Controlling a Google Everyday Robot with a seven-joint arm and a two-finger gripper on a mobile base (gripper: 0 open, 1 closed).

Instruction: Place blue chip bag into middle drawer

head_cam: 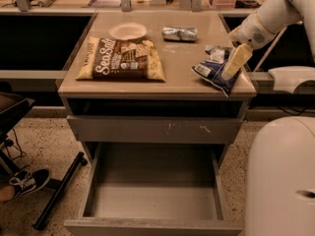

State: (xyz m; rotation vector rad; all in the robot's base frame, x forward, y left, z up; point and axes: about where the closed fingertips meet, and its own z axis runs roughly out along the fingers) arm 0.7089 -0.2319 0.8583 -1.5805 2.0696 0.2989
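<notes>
Camera view looks down on a tan cabinet top (pixel 182 68) in a room with speckled flooring (pixel 44 136). The blue chip bag (pixel 210 73) sits at the top's front right corner with the gripper (pixel 235 62) right down on it, can't tell if it's actually gripping. Sea Salt bag (pixel 123 59), white plate (pixel 128 31) and silver foil packet (pixel 179 33) lie further left and back. The middle drawer (pixel 152 200) hangs open below a scratched drawer front (pixel 152 129).

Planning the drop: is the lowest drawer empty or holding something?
Empty: the middle drawer is pulled out and its grey floor is bare. The gripper is at the blue chip bag, outside the drawer.
</notes>
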